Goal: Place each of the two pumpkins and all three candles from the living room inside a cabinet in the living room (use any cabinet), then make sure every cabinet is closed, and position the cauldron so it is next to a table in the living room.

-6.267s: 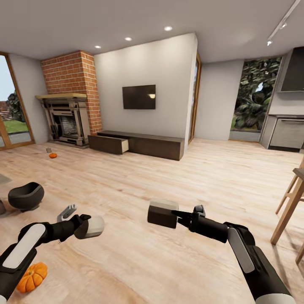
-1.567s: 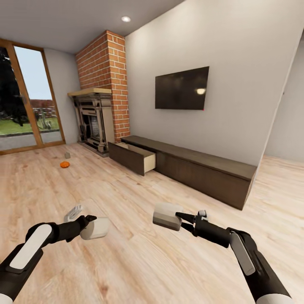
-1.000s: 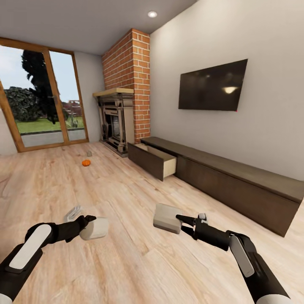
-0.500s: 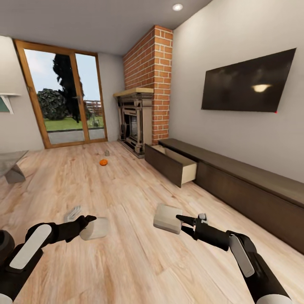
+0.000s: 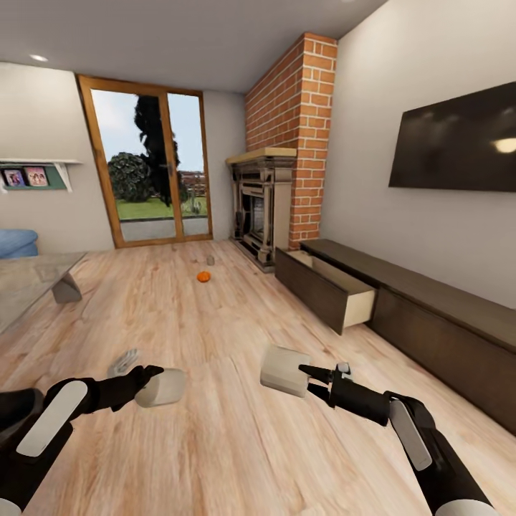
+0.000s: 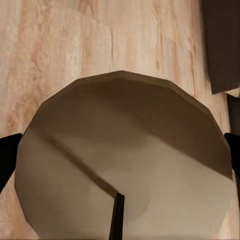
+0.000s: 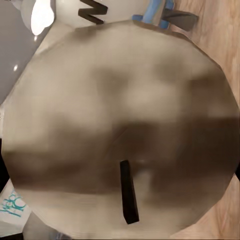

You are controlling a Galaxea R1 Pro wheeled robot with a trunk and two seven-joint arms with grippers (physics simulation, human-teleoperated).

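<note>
Though the room is wide, we start with the cabinet (image 5: 430, 315), the long dark unit along the right wall under the television (image 5: 459, 147), with one drawer (image 5: 331, 287) pulled out at its far end beside the fireplace (image 5: 264, 201); its pale inside looks empty from here, though we cannot see the bottom. Each arm carries a candle: the left pincer (image 5: 147, 376) is clamped on the round pale candle (image 5: 161, 387) and the right pincer (image 5: 315, 378) on the other candle (image 5: 285, 370), wicks facing the wrist cameras. We judge them light, stiff, waxy and a little slippery, best gripped across the sides. A pumpkin (image 5: 203, 276) sits far off on the floor (image 5: 215, 430), left of the drawer; small, firm and ribbed, it should take a grip across its middle.
</note>
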